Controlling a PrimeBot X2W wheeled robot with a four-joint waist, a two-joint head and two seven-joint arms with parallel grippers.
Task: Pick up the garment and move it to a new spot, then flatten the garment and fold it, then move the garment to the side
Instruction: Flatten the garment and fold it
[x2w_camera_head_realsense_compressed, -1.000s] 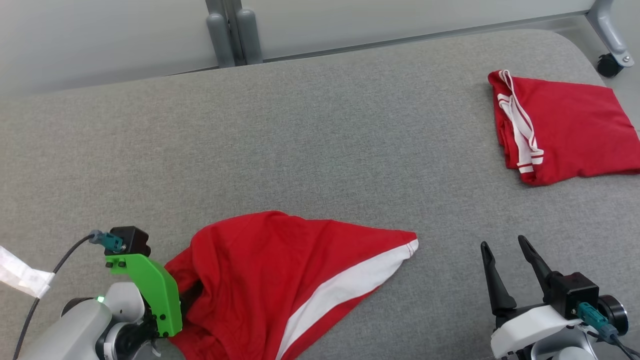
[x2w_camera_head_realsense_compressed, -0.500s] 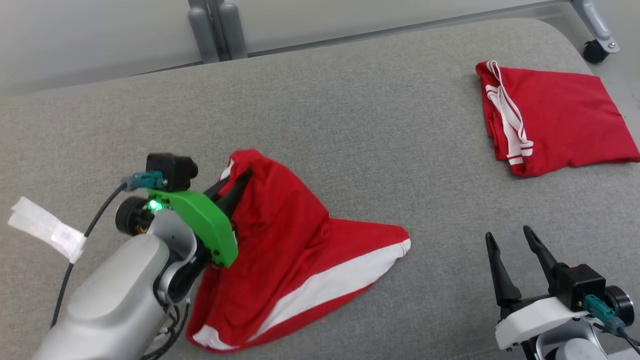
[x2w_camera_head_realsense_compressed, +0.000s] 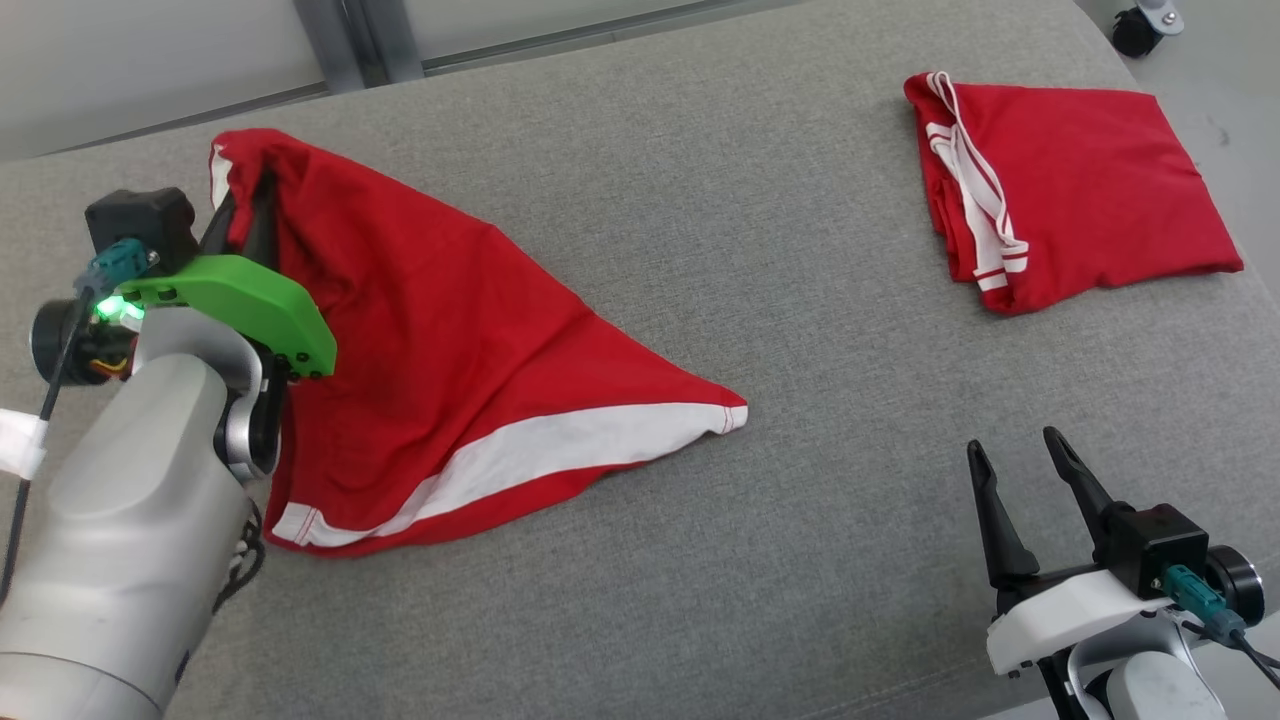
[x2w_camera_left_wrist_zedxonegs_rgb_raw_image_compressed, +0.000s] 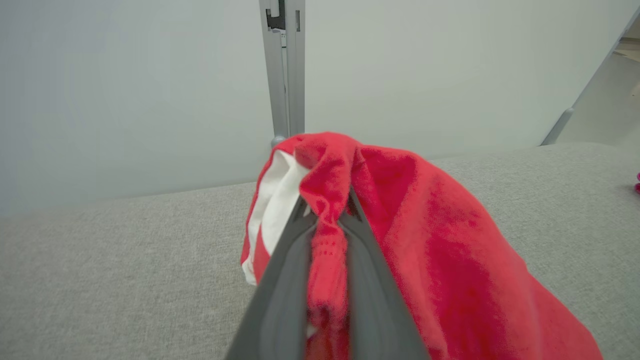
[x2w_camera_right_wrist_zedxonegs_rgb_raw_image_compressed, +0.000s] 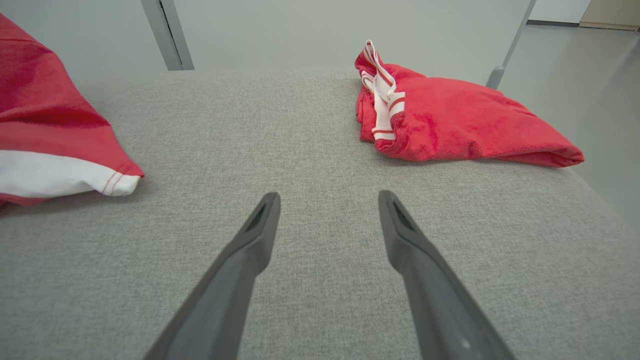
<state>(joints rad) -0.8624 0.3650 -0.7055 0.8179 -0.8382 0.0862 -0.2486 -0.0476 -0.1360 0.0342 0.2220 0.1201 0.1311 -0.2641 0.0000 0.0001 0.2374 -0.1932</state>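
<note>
- Garment (x2w_camera_head_realsense_compressed: 440, 340): a red piece with a white stripe (x2w_camera_head_realsense_compressed: 560, 445). It lies on the left half of the grey tabletop (x2w_camera_head_realsense_compressed: 700, 200). Its far-left end is raised, and the rest trails across the cover to a pointed corner near the middle.
- The left gripper (x2w_camera_head_realsense_compressed: 243, 200) is clamped on a bunched fold of red cloth at that raised end. In the left wrist view the fabric is squeezed between its two fingers and spills over their tips.
- The right gripper (x2w_camera_head_realsense_compressed: 1010, 445) has its fingers apart and holds nothing. It hovers low at the near right, well apart from the garment.
- A folded red garment (x2w_camera_head_realsense_compressed: 1060, 180) sits at the far right corner, clear of both grippers.
- Handling, as a judgement: the cloth looks light, thin and completely limp. It will hang and drag from a single pinch rather than keep any shape. The woven cover probably grips it a little, so pulling may stretch or roll it instead of sliding it flat.
- It is not fragile or slippery, but a pinch on a loose bunch could take in extra layers.
- Best holds are likely the stitched edges. The striped corner near the middle looks right for the free gripper, so the two could pull the garment taut between them.
</note>
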